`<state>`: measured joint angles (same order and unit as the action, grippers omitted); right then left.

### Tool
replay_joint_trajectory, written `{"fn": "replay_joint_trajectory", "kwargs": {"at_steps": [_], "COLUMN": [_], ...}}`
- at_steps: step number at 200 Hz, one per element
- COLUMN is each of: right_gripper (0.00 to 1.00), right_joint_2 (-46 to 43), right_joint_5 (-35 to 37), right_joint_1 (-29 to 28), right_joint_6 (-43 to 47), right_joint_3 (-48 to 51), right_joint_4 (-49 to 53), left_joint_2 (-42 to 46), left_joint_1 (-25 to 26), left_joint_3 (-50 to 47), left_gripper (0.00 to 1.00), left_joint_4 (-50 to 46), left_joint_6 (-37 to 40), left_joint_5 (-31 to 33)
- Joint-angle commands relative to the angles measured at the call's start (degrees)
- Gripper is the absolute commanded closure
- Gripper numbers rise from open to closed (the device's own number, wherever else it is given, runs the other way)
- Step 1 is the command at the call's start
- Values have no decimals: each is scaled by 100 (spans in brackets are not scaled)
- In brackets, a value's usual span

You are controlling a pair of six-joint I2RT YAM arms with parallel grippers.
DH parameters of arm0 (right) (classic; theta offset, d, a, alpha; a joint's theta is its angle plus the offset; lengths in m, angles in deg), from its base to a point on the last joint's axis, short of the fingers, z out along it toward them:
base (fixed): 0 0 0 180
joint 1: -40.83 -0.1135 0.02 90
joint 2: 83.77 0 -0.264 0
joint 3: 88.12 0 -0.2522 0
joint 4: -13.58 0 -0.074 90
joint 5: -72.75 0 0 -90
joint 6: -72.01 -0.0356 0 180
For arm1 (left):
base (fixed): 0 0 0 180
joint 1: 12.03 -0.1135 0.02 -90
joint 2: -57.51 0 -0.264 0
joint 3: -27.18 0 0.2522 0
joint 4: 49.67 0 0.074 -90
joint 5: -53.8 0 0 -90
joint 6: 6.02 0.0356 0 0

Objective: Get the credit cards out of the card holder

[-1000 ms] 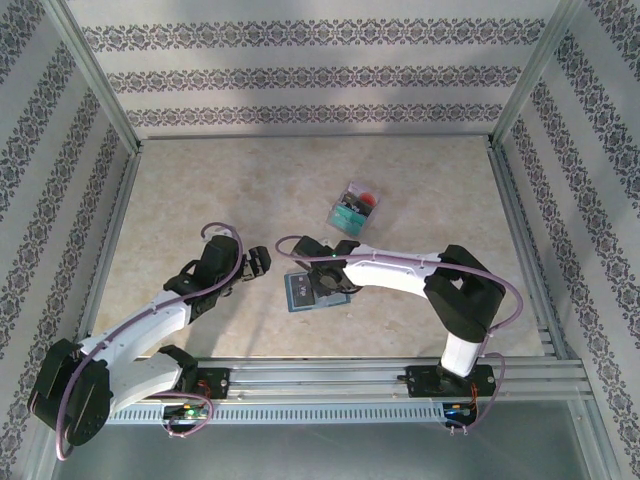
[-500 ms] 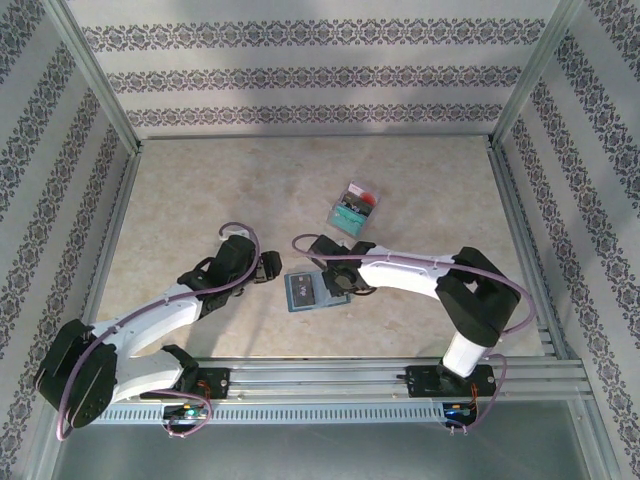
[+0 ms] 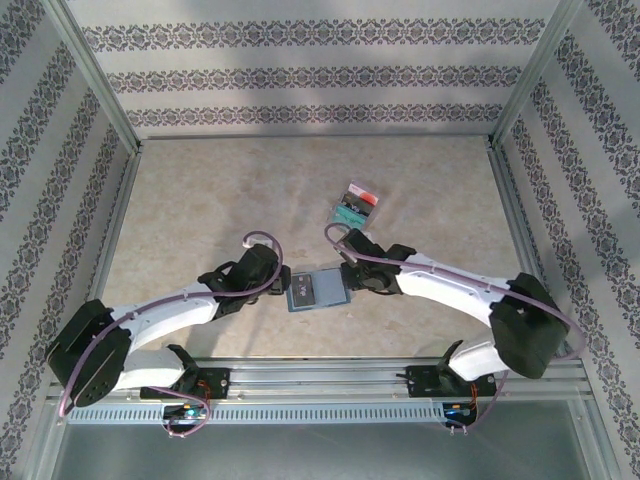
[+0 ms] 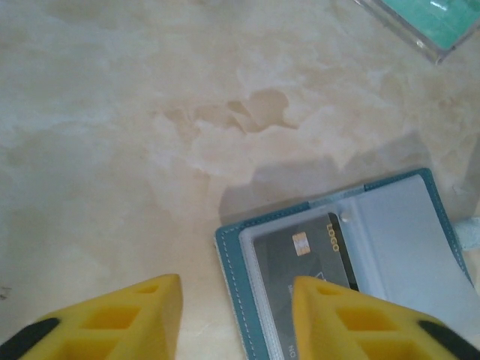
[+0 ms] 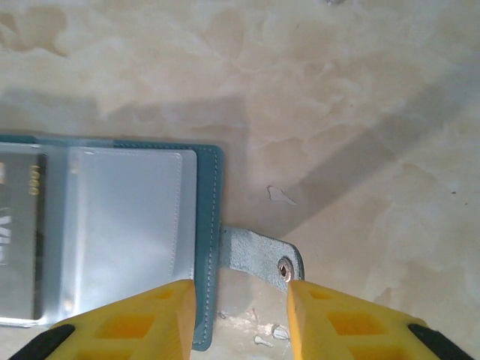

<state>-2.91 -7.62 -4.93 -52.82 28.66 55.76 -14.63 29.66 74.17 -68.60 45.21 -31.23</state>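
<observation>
Card holder (image 3: 317, 290) lying open on the table (image 3: 200, 200), dark card (image 4: 304, 259) in its sleeve, left gripper (image 4: 234, 294) unclenched astride its left edge, right gripper (image 5: 241, 294) unclenched astride its strap (image 5: 259, 255), other cards (image 3: 355, 204) in a clear plastic box farther back.

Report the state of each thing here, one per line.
card holder: open flat
dark card: in its sleeve
strap tab: unfastened, lying flat
other cards: in a clear plastic box on table
left claw: open over holder's edge
right claw: open astride the strap tab

Leathery stitched card holder (image 4: 227, 259), glossy plastic sleeves (image 5: 127, 214), matt table (image 4: 112, 150)
</observation>
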Motion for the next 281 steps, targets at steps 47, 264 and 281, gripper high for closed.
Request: {"fn": "replay_joint_trajectory", "kwargs": {"at_steps": [47,264,281], "right_gripper": [64,75,75], "right_joint_2": [-191,1629,1673], "right_joint_5": [-1572,-2974,-2959], "right_joint_1": [326,128,127], "right_joint_6": [-268,-669,-674], "right_joint_3": [289,-240,-239], "right_joint_4": [-1124,-2119,-2130], "left_joint_2": [-531,-1215,-1215], "left_joint_1": [296,296,296], "left_joint_3": [87,-98,-117], "left_gripper": [75,87,87], "left_joint_4": [347,859,864], "left_joint_6": [133,-39,-47], "left_joint_5": [-299,-598,-603]}}
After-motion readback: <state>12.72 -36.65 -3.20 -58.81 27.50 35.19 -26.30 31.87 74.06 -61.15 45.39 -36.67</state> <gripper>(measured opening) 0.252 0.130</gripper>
